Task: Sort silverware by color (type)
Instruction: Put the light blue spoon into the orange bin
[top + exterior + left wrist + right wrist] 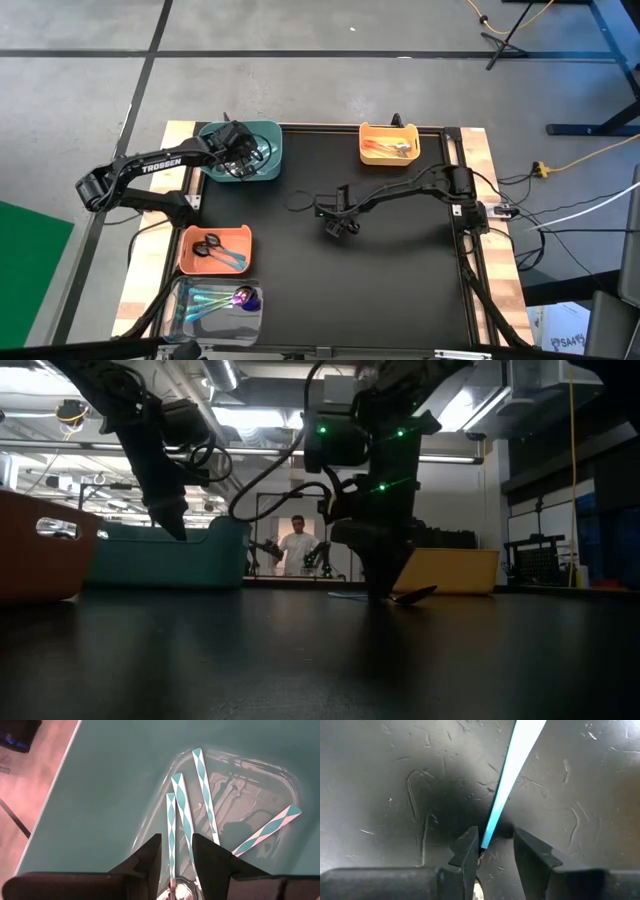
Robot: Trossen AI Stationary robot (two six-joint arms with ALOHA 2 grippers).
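A teal-blue spoon lies on the black mat, and its handle runs in between the fingers of my right gripper. That gripper stands mid-table, pointing down, its open fingertips low over the mat, one on each side of the handle. My left gripper hangs open over the teal bin at the far left. Below it, several teal-and-white patterned spoons lie on the bin's floor. Two of their handles show in the gap between the fingers.
A yellow-orange bin with copper spoons stands at the far edge. An orange bin with black spoons and a clear bin with iridescent spoons sit near left. A person stands in the room behind.
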